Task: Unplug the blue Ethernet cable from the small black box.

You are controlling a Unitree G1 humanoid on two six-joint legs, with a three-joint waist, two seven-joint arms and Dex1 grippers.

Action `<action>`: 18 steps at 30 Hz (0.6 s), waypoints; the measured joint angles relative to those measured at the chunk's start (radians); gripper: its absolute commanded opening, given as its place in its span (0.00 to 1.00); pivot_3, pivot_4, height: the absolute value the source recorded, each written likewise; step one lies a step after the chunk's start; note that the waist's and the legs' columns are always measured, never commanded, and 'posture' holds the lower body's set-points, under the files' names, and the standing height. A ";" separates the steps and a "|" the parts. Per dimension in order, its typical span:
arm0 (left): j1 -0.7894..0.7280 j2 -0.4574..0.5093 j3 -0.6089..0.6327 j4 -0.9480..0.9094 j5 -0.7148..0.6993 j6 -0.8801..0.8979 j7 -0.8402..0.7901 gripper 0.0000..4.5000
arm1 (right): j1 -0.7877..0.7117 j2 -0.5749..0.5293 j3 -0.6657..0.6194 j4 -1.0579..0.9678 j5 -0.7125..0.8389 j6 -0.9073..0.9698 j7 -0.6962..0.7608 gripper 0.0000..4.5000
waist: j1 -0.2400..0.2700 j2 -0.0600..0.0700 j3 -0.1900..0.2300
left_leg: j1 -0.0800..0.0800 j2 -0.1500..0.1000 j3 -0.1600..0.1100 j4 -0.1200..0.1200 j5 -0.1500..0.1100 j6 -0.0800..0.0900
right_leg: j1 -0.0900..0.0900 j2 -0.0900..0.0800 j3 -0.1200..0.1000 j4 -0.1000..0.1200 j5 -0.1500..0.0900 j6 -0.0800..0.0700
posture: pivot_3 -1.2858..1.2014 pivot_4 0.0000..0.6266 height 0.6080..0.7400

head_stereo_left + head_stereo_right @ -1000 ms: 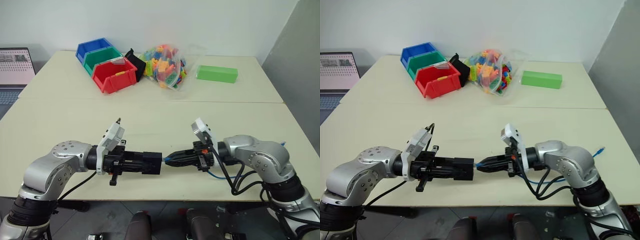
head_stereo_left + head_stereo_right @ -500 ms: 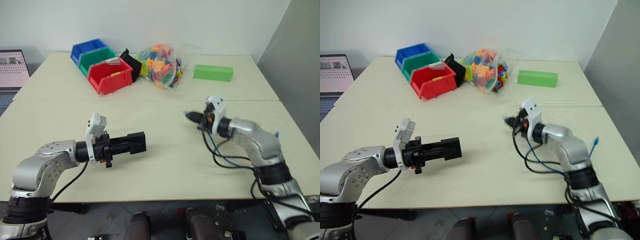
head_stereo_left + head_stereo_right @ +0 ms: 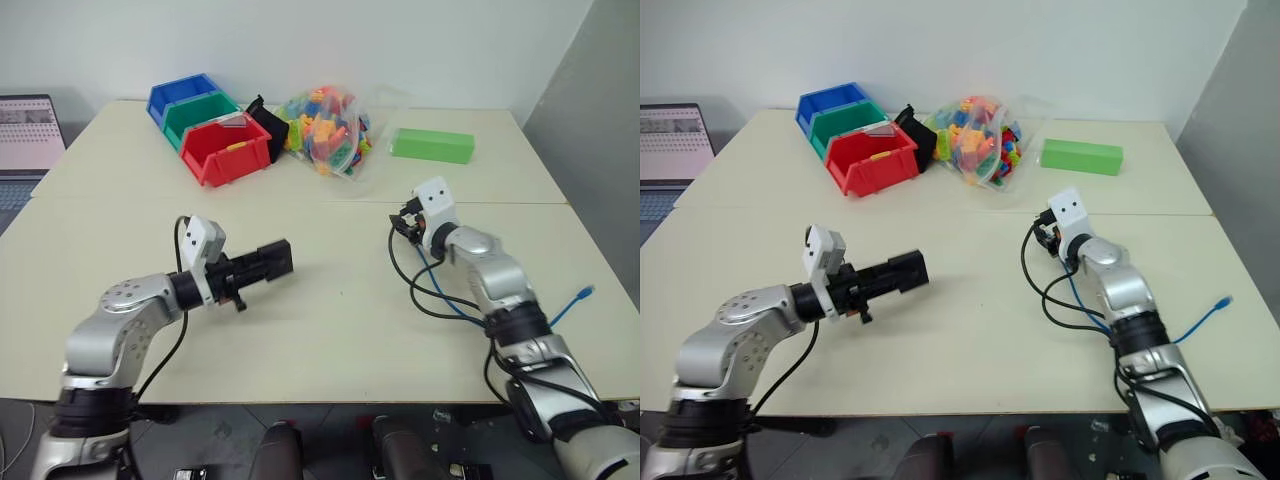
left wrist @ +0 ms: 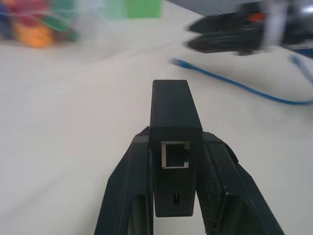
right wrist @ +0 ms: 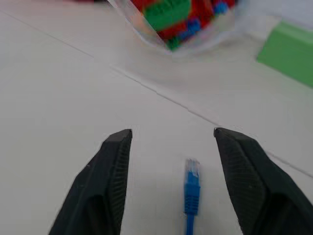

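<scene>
The small black box [image 3: 264,261] is held level above the table, with my left gripper [image 3: 243,272] shut on it. In the left wrist view the box [image 4: 170,105] sits between the fingers [image 4: 128,196] and its port faces the camera, empty. The blue Ethernet cable [image 3: 572,303] lies loose on the table at the right. One clear plug end [image 5: 191,183] rests on the table between the spread fingers [image 5: 111,171] of my right gripper [image 5: 171,132], which is open and touches nothing. My right gripper [image 3: 404,228] hovers right of centre, well apart from the box.
At the back stand a red bin [image 3: 228,150], a green bin [image 3: 200,112], a blue bin [image 3: 182,93] and a black bin [image 3: 268,122]. Beside them lie a bag of coloured bricks [image 3: 325,125] and a green block [image 3: 432,146]. A laptop [image 3: 30,125] sits far left.
The two grippers, joined at the box a second ago, have drawn apart. The plug came out of the box. My right gripper has opened and dropped the plug onto the table.
</scene>
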 measured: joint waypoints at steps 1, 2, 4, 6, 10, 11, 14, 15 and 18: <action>-0.014 -0.008 0.006 0.030 0.030 -0.036 0.039 0.18 | 0.015 -0.020 0.019 -0.074 0.023 0.036 0.051 0.86 | 0.001 0.000 0.000 | 0.000 0.001 0.000 0.000 0.000 0.000 | 0.000 0.001 0.000 0.000 0.000 0.000 | 0.52 0.24 1.00; -0.028 -0.015 0.008 0.059 0.056 -0.068 0.070 0.18 | 0.027 -0.031 0.033 -0.136 0.040 0.061 0.089 0.92 | -0.001 0.000 0.000 | 0.000 0.001 0.000 0.000 0.000 0.000 | 0.000 0.001 0.000 0.000 0.000 0.000 | 0.52 0.24 1.00; -0.049 -0.031 0.013 0.105 0.097 -0.134 0.117 0.18 | 0.044 -0.054 0.071 -0.250 0.073 0.108 0.153 0.92 | -0.005 0.000 0.000 | 0.001 0.000 0.000 0.000 0.000 0.000 | 0.000 0.001 0.000 0.000 0.000 0.000 | 0.52 0.24 1.00; -0.068 -0.048 0.022 0.174 0.140 -0.208 0.161 0.18 | 0.046 -0.057 0.100 -0.375 0.135 0.176 0.219 0.92 | -0.006 0.000 0.000 | 0.001 0.001 0.000 0.000 0.000 0.000 | 0.000 0.001 0.000 0.000 0.000 0.000 | 0.52 0.24 1.00; -0.102 -0.082 0.046 0.336 0.222 -0.370 0.277 0.18 | -0.001 -0.006 0.111 -0.437 0.181 0.245 0.233 0.92 | -0.005 0.000 0.000 | 0.001 0.000 0.000 0.001 0.000 0.000 | 0.001 0.000 -0.001 0.000 0.000 0.001 | 0.52 0.24 1.00; -0.114 -0.092 0.057 0.383 0.234 -0.397 0.310 0.18 | -0.017 0.008 0.111 -0.436 0.184 0.255 0.229 0.92 | -0.004 0.000 0.000 | 0.001 0.000 0.000 0.001 0.000 0.000 | 0.001 0.000 -0.002 0.000 0.001 0.001 | 0.52 0.24 1.00; -0.126 -0.114 0.085 0.514 0.245 -0.466 0.363 0.18 | -0.051 0.028 0.111 -0.433 0.189 0.273 0.216 0.92 | -0.001 -0.002 -0.001 | 0.000 0.000 0.000 0.001 0.000 0.000 | 0.001 0.000 -0.004 0.000 0.001 0.001 | 0.52 0.24 1.00; -0.128 -0.120 0.091 0.541 0.243 -0.474 0.365 0.18 | -0.051 0.028 0.112 -0.429 0.188 0.276 0.215 0.92 | 0.001 -0.002 -0.001 | 0.000 0.000 0.000 0.001 0.000 0.000 | 0.001 0.000 -0.004 0.000 0.001 0.001 | 0.52 0.24 1.00; -0.147 -0.134 0.119 0.615 0.225 -0.482 0.374 0.36 | -0.050 0.029 0.112 -0.420 0.186 0.282 0.214 0.92 | 0.010 -0.002 -0.001 | -0.001 0.000 -0.001 0.001 0.000 0.000 | 0.001 0.000 -0.005 -0.001 0.001 0.000 | 0.52 0.24 1.00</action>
